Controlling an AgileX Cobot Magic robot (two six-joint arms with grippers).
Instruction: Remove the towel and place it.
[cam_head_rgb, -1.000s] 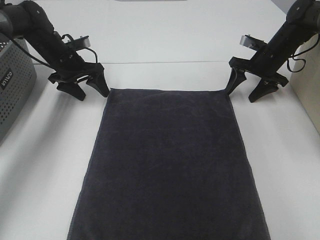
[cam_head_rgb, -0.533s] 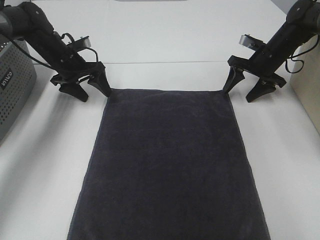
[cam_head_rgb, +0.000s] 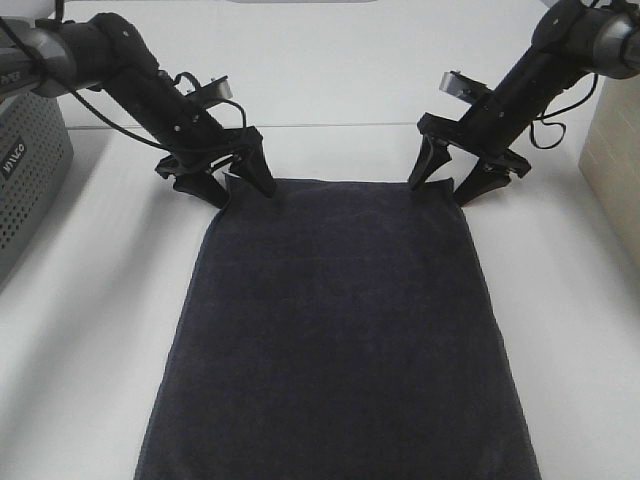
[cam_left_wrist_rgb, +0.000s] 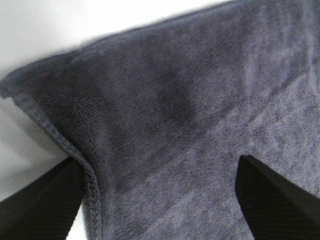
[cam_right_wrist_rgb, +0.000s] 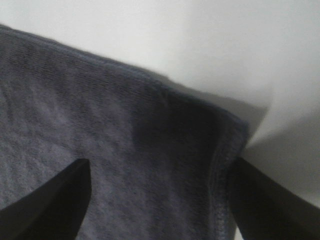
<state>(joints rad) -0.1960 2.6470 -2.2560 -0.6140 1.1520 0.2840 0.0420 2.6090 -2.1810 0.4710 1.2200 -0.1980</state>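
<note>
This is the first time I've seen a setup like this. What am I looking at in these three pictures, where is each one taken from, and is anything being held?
This is a robot with two black arms, each ending in a two-fingered gripper. The wide picture comes from a camera mounted high above the white table. The two close-ups come from cameras on the arms' wrists, looking out between the fingers, which are the dark wedges in those pictures. A large dark towel lies flat on the table, and a grey perforated basket stands at the left edge. The left gripper and the right gripper are open, each straddling one far corner of the towel. Nothing is held yet.
</note>
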